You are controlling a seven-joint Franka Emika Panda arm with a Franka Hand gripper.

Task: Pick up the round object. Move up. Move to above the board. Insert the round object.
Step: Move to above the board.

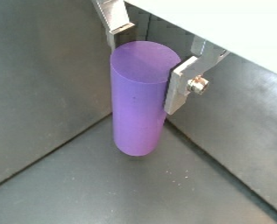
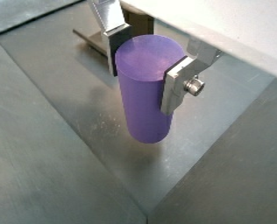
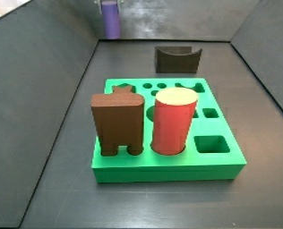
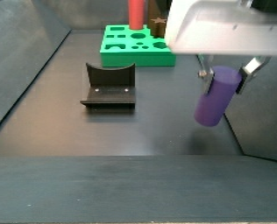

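Observation:
The round object, a slim purple cylinder peg [image 1: 138,105], stands upright between my gripper's [image 1: 151,59] two silver fingers, which are shut on its upper part. Both wrist views show this, the other with the gripper [image 2: 147,63] round the peg [image 2: 145,92]. In a side view the gripper [image 4: 226,74] holds the peg [image 4: 217,98] near the right wall, its lower end well above the dark floor. It does not touch. The green board [image 3: 168,165] lies apart from it, also seen far back in a side view [image 4: 124,44]. The peg shows at the far end [image 3: 109,18].
On the board stand a thick red cylinder with a cream top [image 3: 173,121] and a dark brown block [image 3: 117,125]. Several holes in the board are open. The dark fixture [image 4: 108,87] stands on the floor between board and peg [image 3: 176,59]. Grey walls enclose the floor.

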